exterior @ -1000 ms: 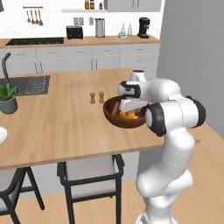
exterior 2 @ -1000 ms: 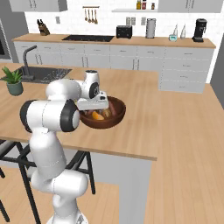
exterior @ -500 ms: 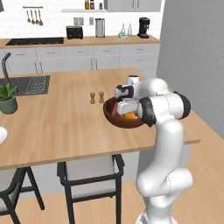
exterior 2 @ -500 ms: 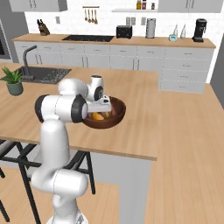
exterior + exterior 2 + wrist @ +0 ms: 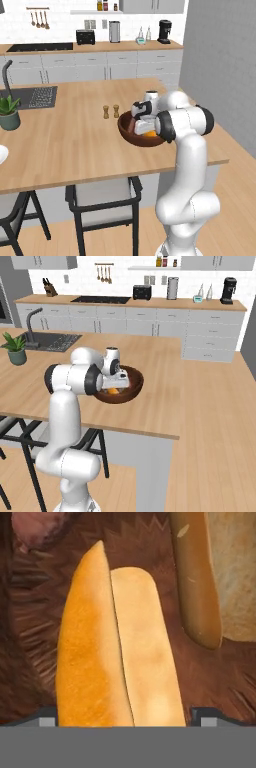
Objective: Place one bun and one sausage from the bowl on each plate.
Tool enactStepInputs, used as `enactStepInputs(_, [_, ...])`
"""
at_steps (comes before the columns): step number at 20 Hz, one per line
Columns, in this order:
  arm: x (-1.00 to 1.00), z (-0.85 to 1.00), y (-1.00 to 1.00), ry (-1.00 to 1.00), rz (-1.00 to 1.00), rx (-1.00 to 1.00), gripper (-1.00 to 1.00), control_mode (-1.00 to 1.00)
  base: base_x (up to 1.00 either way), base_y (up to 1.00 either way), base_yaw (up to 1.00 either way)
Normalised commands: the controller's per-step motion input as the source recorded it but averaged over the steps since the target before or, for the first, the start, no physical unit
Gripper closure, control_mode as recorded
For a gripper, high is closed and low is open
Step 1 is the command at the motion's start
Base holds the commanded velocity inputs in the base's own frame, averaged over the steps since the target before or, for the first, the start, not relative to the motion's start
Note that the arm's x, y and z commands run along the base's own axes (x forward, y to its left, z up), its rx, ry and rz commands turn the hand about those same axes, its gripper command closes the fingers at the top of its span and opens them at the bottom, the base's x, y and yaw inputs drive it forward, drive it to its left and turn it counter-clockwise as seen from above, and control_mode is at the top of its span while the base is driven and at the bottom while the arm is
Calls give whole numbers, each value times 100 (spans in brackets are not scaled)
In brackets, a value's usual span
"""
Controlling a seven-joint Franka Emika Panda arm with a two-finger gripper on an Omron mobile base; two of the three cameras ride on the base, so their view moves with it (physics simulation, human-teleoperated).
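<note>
Your claw (image 5: pixel 142 121) hides most of the bowl's (image 5: pixel 131 136) contents in both base views. In the hand view, the bun's (image 5: pixel 117 657) near end and a sausage's (image 5: pixel 196 577) far end are cut off.

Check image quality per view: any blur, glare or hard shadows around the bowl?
Left base view: soft flat light, no glare, bowl interior partly hidden by the arm. Right base view: same, mild softness. Hand view: very close, bun sharp, sausage slightly glossy, wood texture smeared.

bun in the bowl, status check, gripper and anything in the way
Gripper open, down in the bowl, fingertips either side of the bun. Bun not yet gripped. Sausage lies alongside, clear of the fingertips.
</note>
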Motion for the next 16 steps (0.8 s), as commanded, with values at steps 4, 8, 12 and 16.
enactStepInputs(4, [-6,-23,-46,-1,0,8,100,-100,0,0,0])
enactStepInputs(8, [0,36,-41,-10,0,32,100,-100,0,0,0])
enactStepInputs(12, [1,92,-14,-1,0,26,100,-100,0,0,0])
enactStepInputs(16, [0,100,0,-3,1,15,100,-100,0,0,0])
